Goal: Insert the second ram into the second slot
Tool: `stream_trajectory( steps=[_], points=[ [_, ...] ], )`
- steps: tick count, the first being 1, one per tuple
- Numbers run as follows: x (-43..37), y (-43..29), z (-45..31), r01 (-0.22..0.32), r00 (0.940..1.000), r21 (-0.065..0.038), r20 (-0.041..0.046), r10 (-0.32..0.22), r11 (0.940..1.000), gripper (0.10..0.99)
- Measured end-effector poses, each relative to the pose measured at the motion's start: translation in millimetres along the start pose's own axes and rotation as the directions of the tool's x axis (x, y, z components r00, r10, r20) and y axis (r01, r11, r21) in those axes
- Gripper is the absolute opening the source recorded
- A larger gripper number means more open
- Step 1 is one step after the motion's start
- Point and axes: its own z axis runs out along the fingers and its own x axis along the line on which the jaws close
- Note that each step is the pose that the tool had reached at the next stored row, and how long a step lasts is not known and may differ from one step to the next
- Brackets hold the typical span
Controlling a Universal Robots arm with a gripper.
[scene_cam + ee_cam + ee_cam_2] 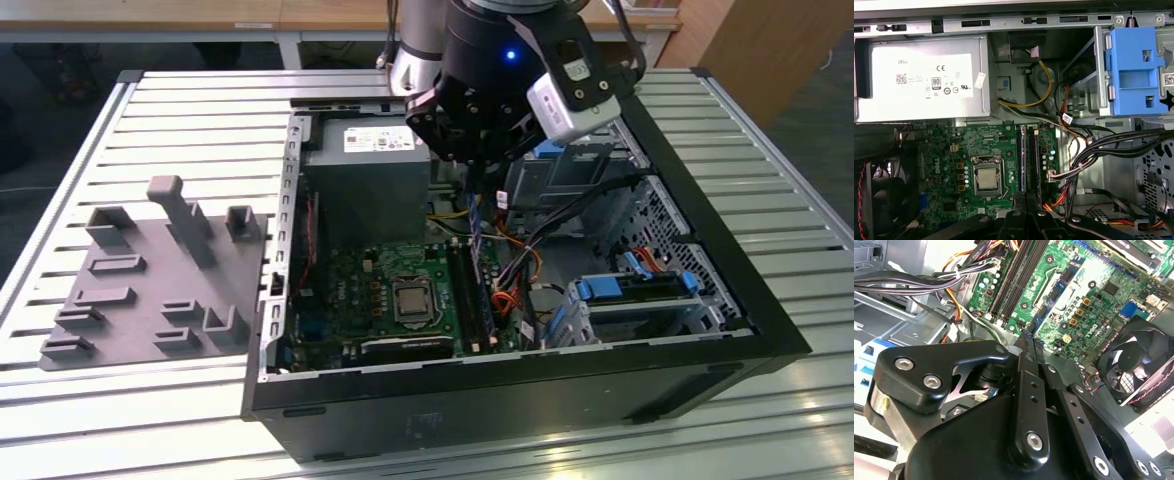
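My gripper (473, 186) hangs inside the open computer case (694, 340), above the motherboard (360, 290). In both wrist views its black fingers (1026, 365) lie pressed together, shut, with a thin blue memory stick between them. The fingertips point towards the long dark memory slots (1026, 160), which run side by side next to the processor socket (988, 177); the gripper (1024, 199) stands a little short of the slots' near end. The same slots (1014, 275) lie beyond the gripper (1029, 337) in the second wrist view. Which one is the second slot I cannot tell. The second ram is the stick in my fingers.
A grey power supply (924, 80) fills the case's far end. Blue drive-bay clips (1134, 65) and black cable bundles (1094, 150) crowd the side beside the slots. A case fan (1139, 365) sits past the board. A grey fixture plate (147, 280) lies on the table at the exterior view's left.
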Motion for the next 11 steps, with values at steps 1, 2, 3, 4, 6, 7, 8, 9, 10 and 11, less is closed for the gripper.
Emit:
stream_trajectory(
  steps=[1,2,3,4,6,7,8,9,10,11],
  points=[
    [0.0,0.0,0.3,0.000,1.0000,0.000,0.0000,0.000,1.0000,0.114],
    [0.0,0.0,0.7,0.000,1.0000,0.000,0.0000,0.000,1.0000,0.114],
    [0.0,0.0,1.2,0.000,1.0000,0.000,-0.0001,0.000,1.0000,0.114],
    [0.0,-0.1,1.9,0.000,1.0000,0.000,-0.0002,0.000,1.0000,0.114],
    [0.0,-0.1,3.0,0.000,1.0000,0.000,-0.0003,0.000,1.0000,0.114],
    [0.0,-0.1,3.5,0.000,1.0000,0.000,-0.0004,0.000,1.0000,0.114],
    [0.0,-0.1,3.7,0.000,1.0000,0.000,-0.0004,0.000,1.0000,0.114],
    [0.1,-0.2,4.0,0.000,1.0000,0.000,-0.0004,0.000,1.0000,0.114],
    [0.3,-0.3,4.4,0.001,1.0000,0.000,-0.0004,-0.001,1.0000,0.114],
    [0.6,-0.4,4.9,0.002,1.0000,0.000,-0.0004,-0.002,1.0000,0.114]
  ],
)
